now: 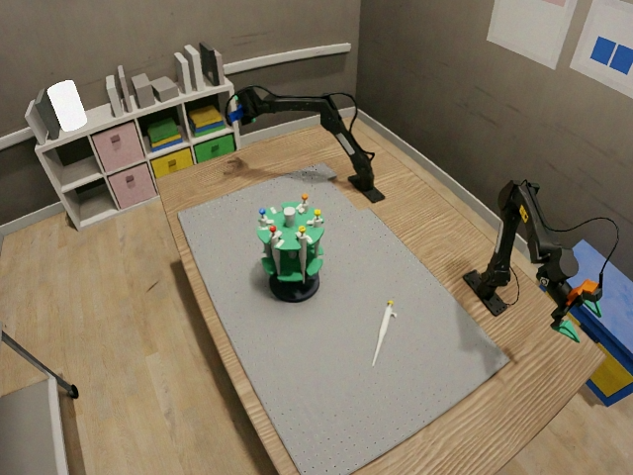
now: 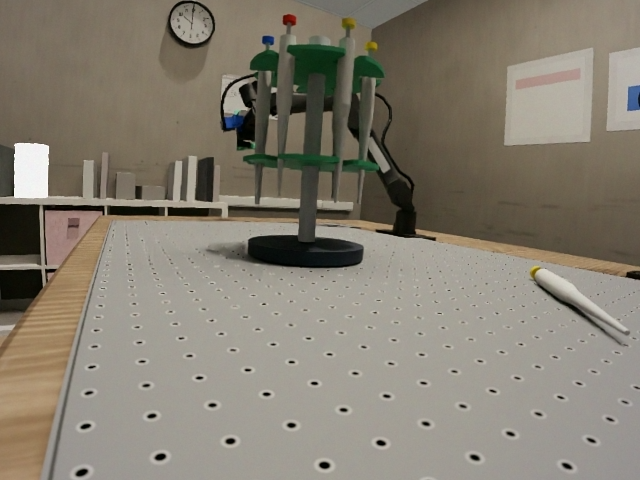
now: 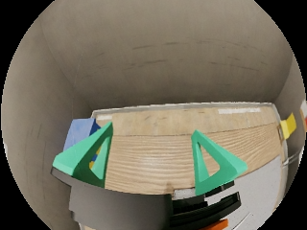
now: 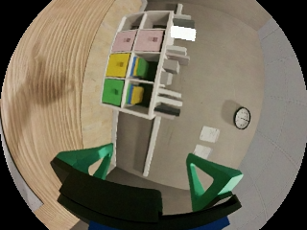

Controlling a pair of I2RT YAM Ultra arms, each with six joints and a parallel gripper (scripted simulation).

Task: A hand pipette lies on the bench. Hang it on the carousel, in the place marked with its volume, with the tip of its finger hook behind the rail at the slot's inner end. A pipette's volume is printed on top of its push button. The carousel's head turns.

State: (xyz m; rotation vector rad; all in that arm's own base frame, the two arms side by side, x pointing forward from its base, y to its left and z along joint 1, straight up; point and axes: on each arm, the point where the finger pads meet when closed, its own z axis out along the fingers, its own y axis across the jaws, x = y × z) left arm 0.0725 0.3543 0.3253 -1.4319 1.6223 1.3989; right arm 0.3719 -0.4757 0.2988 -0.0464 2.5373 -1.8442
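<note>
The white pipette [image 1: 383,328] [image 2: 560,288] with a yellow push button lies on the grey mat; its finger hook sticks out near the button end. The green carousel [image 1: 290,238] [image 2: 316,60] stands upright on a round dark base. Several pipettes hang on it, with red, blue, orange and yellow buttons. No printed volume is readable. My left gripper [image 1: 587,326] [image 3: 154,130] is open and empty, beyond the mat, far from the pipette. My right gripper [image 1: 236,110] [image 4: 151,153] is open and empty, raised beyond the carousel near the shelf.
The perforated grey mat [image 1: 326,399] [image 2: 258,330] lies on the wooden table [image 1: 541,378]. A white shelf [image 1: 71,186] with bins stands beyond one table end. A blue and yellow cabinet [image 1: 610,286] is beside the left arm.
</note>
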